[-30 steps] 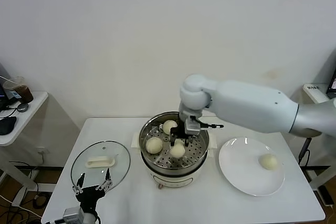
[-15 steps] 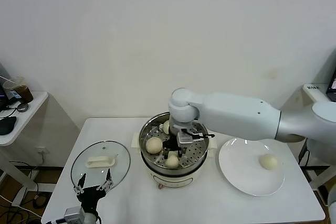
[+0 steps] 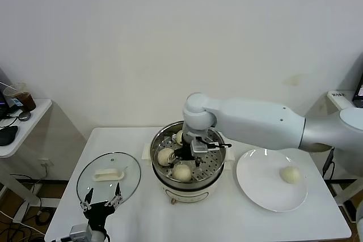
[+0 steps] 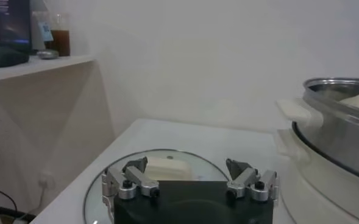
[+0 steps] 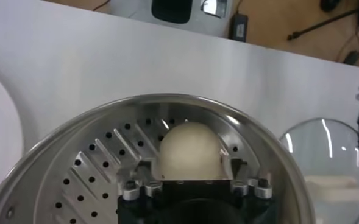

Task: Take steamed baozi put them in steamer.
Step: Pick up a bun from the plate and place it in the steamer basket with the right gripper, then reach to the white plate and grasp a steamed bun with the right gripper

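Note:
The steamer [image 3: 190, 188] stands mid-table, a shiny pot with a perforated tray [image 5: 100, 170]. Two steamed baozi lie in it, one at the left [image 3: 165, 156] and one at the back [image 3: 180, 136], partly hidden by my arm. My right gripper [image 3: 187, 161] reaches down into the pot and is open, having let go of a third baozi [image 3: 181, 172] at the front of the tray. In the right wrist view this baozi [image 5: 188, 149] sits between the gripper's [image 5: 188, 167] fingers. A fourth baozi [image 3: 290, 174] lies on the white plate [image 3: 261, 188]. My left gripper [image 3: 101, 201] is parked open at the front left.
The glass lid [image 3: 91, 182] with a cream handle lies flat left of the steamer, just beyond my left gripper [image 4: 187, 173]. The lid also shows in the left wrist view [image 4: 167, 167]. A side table [image 3: 22, 123] with a cup [image 3: 21, 97] stands at far left.
My right gripper has carried the baozi down and toward the front of the steamer, and let go of it. The left arm has not moved.

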`<state>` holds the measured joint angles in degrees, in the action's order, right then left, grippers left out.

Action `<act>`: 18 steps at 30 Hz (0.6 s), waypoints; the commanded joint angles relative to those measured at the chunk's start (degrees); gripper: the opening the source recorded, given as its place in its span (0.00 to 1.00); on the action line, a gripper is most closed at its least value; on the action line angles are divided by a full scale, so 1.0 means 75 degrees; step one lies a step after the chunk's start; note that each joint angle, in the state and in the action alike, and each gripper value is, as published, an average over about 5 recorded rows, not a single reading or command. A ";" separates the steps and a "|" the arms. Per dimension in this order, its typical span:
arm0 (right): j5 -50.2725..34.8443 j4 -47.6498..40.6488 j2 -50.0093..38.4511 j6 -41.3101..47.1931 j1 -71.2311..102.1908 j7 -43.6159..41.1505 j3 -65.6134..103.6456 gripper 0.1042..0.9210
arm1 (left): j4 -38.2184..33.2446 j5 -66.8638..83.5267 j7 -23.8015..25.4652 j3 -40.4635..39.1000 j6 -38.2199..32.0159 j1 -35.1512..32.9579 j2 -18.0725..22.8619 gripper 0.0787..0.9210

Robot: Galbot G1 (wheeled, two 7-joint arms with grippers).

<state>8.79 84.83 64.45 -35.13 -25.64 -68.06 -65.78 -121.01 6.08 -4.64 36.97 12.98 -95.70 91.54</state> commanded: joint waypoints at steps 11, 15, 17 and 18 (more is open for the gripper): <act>-0.3406 -0.0310 -0.2932 0.5697 -0.0319 0.0068 0.1856 0.88 | -0.0167 0.0010 0.0074 0.0019 0.0002 -0.0091 -0.0173 0.88; -0.2946 -0.0989 -0.3696 0.6987 0.0187 -0.0380 0.2307 0.88 | -0.0185 0.0031 0.0091 0.0040 0.0002 -0.0133 -0.0229 0.88; -0.2521 -0.1282 -0.4053 0.7207 0.0663 -0.0725 0.2686 0.88 | -0.0180 0.0046 0.0089 0.0055 0.0000 -0.0152 -0.0258 0.88; -0.2302 -0.1371 -0.4206 0.7274 0.0971 -0.0845 0.2982 0.88 | -0.0178 0.0053 0.0089 0.0064 0.0000 -0.0157 -0.0270 0.88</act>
<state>-6.55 80.05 44.37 -0.85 -24.51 -70.60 -51.72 -122.12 6.39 -3.96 37.45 12.98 -96.87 89.67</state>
